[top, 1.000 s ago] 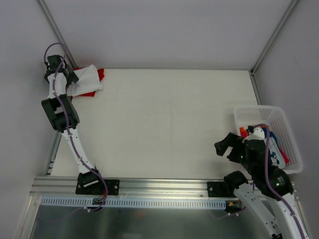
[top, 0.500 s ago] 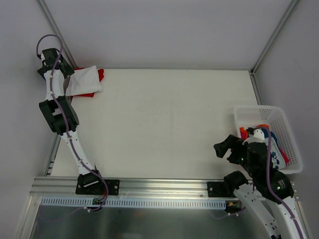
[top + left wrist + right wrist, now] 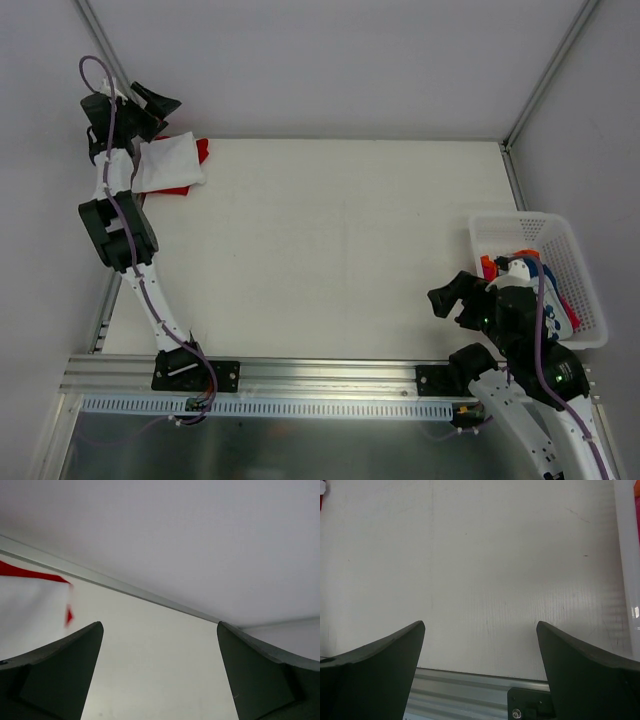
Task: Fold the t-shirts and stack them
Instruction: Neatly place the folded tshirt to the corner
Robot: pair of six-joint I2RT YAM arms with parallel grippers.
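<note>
A folded white t-shirt (image 3: 170,164) lies on a folded red t-shirt (image 3: 201,151) at the table's far left corner. My left gripper (image 3: 156,103) is open and empty, raised just beyond that stack. In the left wrist view my left gripper (image 3: 159,625) has its jaws wide apart, with a strip of the red t-shirt (image 3: 30,572) at the left edge. A blue t-shirt (image 3: 553,305) and an orange-red t-shirt (image 3: 488,265) lie bunched in the white mesh basket (image 3: 515,217). My right gripper (image 3: 450,297) is open and empty left of the basket; the right wrist view (image 3: 480,624) shows only bare table between its jaws.
The basket stands at the table's right edge, partly hidden by my right arm. A metal rail (image 3: 320,372) runs along the near edge and shows in the right wrist view (image 3: 470,685). White walls close in the table on the far side and both sides.
My left gripper has lifted off the white t-shirt and swung up and to the right, beyond the stack. The stack stays in place. The right arm has hardly moved.
</note>
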